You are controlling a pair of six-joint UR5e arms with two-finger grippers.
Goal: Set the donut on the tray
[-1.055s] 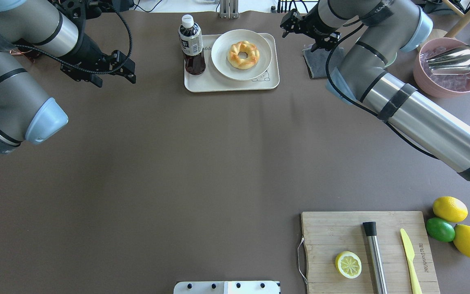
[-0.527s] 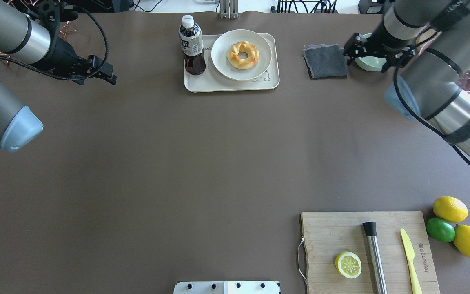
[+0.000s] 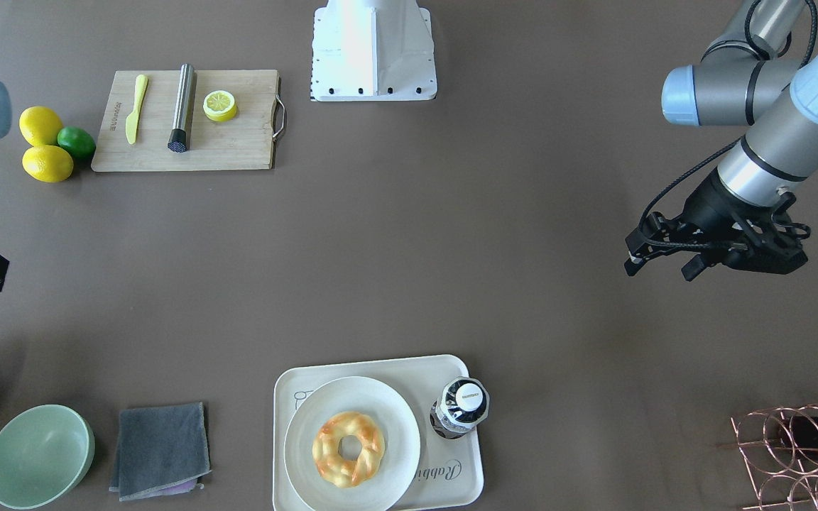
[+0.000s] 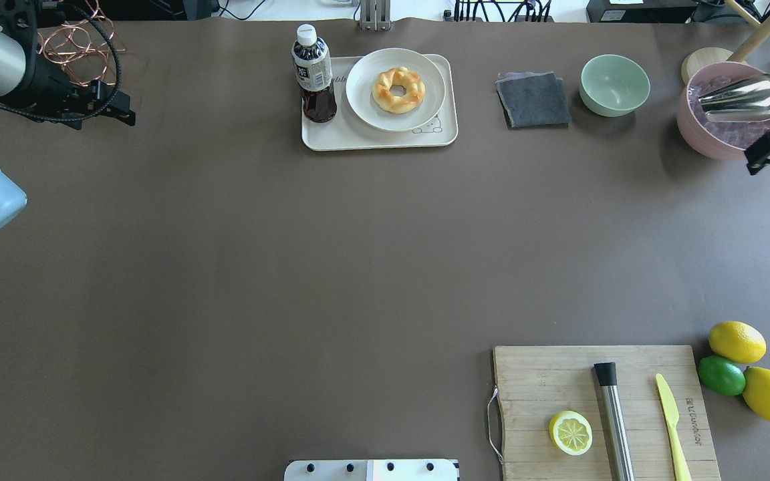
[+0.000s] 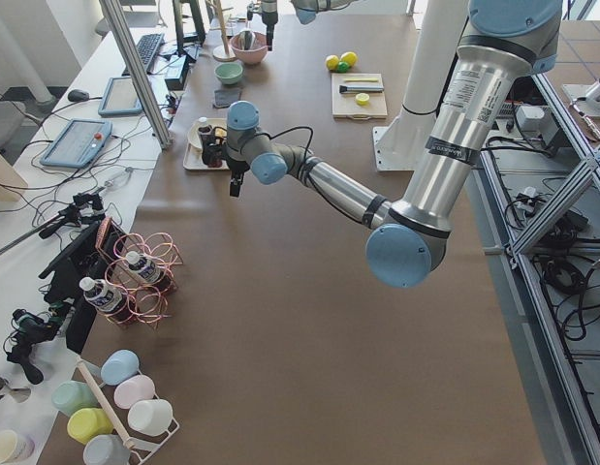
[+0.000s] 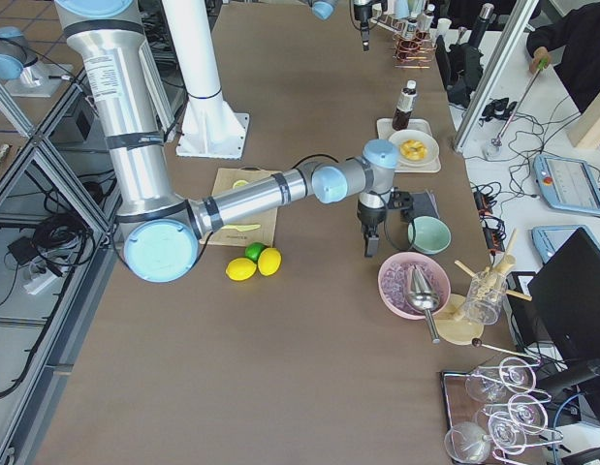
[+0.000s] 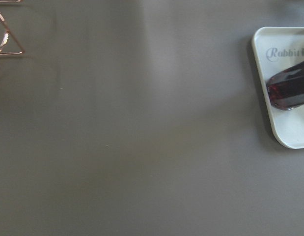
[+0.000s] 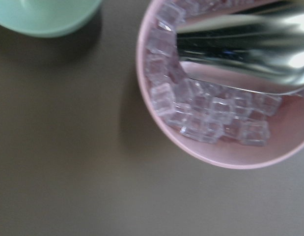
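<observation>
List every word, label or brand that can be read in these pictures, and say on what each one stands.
"Rabbit": grey script on the tray, near the corner where the bottle stands.
Bottle label: print is there, but too small to read.
Bottle cap: small print, too small to read.
Cutting board: an engraved word beside the yellow knife, too blurred to read.
</observation>
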